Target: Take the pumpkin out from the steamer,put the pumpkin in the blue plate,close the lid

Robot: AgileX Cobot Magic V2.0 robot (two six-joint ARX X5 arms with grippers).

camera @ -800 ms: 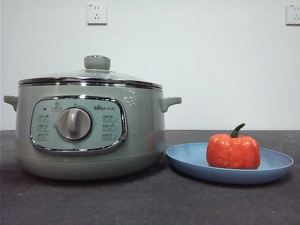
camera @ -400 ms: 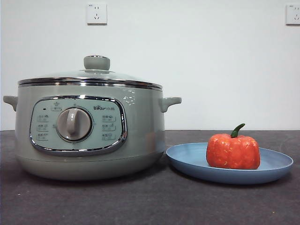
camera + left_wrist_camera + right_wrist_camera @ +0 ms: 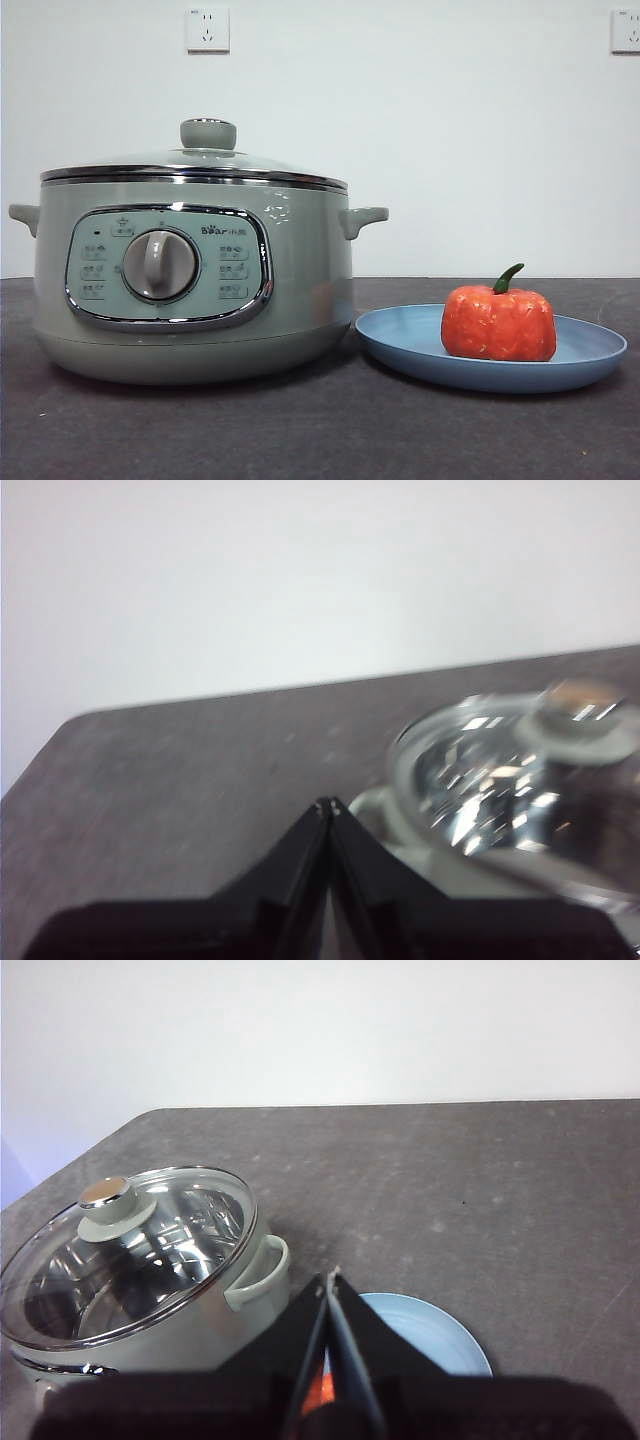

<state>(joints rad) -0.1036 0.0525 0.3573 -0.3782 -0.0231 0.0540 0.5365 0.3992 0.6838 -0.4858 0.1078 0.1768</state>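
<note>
The sage-green steamer (image 3: 190,290) stands at the left in the front view with the glass lid (image 3: 200,160) sitting closed on it. The orange-red pumpkin (image 3: 498,322) sits upright in the blue plate (image 3: 590,350) to the steamer's right. No gripper shows in the front view. My left gripper (image 3: 328,806) is shut and empty, high up beside the lid (image 3: 510,780). My right gripper (image 3: 330,1278) is shut and empty, high above the plate (image 3: 430,1335), with the closed steamer (image 3: 130,1260) beside it. Its jaws hide most of the pumpkin (image 3: 318,1394).
The dark table (image 3: 320,430) runs to a white wall with two sockets (image 3: 207,30). The steamer's side handle (image 3: 362,218) sticks out towards the plate. The table's far edge and corner show in the left wrist view (image 3: 90,715).
</note>
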